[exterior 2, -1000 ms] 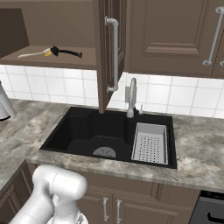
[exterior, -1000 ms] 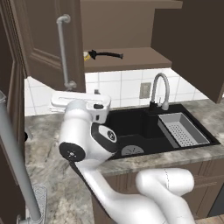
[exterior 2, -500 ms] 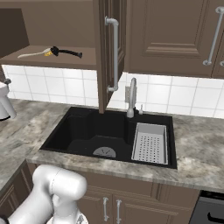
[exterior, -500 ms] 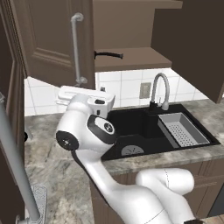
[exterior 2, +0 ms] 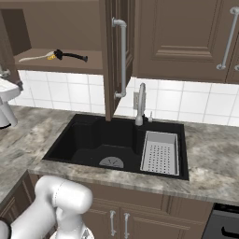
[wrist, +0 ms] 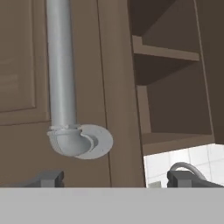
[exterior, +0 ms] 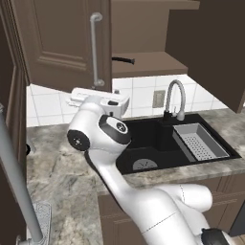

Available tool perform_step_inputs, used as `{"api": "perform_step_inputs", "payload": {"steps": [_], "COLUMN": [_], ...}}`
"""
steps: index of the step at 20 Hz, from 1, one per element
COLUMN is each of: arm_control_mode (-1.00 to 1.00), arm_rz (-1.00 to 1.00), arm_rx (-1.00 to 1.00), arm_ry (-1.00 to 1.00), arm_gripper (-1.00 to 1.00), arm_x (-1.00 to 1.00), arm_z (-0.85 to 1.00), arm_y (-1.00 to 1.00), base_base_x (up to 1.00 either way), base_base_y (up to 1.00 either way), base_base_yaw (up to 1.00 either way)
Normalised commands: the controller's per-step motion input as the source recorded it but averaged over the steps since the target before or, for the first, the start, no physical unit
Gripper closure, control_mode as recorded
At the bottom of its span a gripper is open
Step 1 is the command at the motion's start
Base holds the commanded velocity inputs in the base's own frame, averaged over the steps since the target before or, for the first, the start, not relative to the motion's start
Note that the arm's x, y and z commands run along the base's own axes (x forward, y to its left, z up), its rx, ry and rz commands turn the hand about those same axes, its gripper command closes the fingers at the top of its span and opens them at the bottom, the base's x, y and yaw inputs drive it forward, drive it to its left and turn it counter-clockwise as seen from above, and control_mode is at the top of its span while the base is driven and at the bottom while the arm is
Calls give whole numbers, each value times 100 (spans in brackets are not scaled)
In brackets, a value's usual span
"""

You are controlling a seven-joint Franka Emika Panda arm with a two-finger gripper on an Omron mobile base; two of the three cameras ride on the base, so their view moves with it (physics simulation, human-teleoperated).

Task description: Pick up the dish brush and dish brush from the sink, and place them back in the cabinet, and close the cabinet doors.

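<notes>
Two dish brushes lie on the open cabinet's shelf (exterior 2: 70,65): a whitish-handled one (exterior 2: 35,58) with a yellow head, and a black-handled one (exterior 2: 73,56) whose handle also peeks past the door (exterior: 124,60). The left cabinet door (exterior: 57,43) stands partly swung in. My gripper (wrist: 116,178) is open, facing that door, and the lower end of its silver handle (wrist: 65,135) sits just above and between the wide-apart fingertips. My white hand (exterior: 98,99) sits just below the handle (exterior: 95,48). The right door (exterior 2: 112,60) stands open, edge-on. No brush shows in the black sink (exterior 2: 84,140).
A curved grey faucet (exterior 2: 140,102) rises behind the sink, and a grey strainer basket (exterior 2: 160,151) fills its right side. Closed wall cabinets (exterior 2: 186,37) hang to the right. A tall silver bar (exterior: 14,177) crosses the near left. Marble counter (exterior: 57,177) surrounds the basin.
The left cabinet door has swung to the right, toward closed, and now covers most of the brushes in the left base view. My hand has moved along with it.
</notes>
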Motion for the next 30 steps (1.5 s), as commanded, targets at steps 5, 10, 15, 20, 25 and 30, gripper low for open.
{"api": "perform_step_inputs", "payload": {"steps": [5, 10, 15, 20, 25, 30], "arm_control_mode": [-100, -100, -100, -100, -100, -100], "arm_rz": [0, 0, 0, 0, 0, 0], "arm_rx": [0, 0, 0, 0, 1, 3], "arm_ry": [3, 8, 9, 9, 6, 6], "arm_gripper": [-100, -100, -100, -100, -100, -100], "arm_x": [40, 41, 43, 44, 35, 38], "arm_z": [0, 0, 0, 0, 0, 0], "arm_y": [-25, -26, -25, -24, -23, -20], "base_base_x": [0, 0, 0, 0, 0, 0], "base_base_y": [0, 0, 0, 0, 0, 0], "base_base_yaw": [0, 0, 0, 0, 0, 0]}}
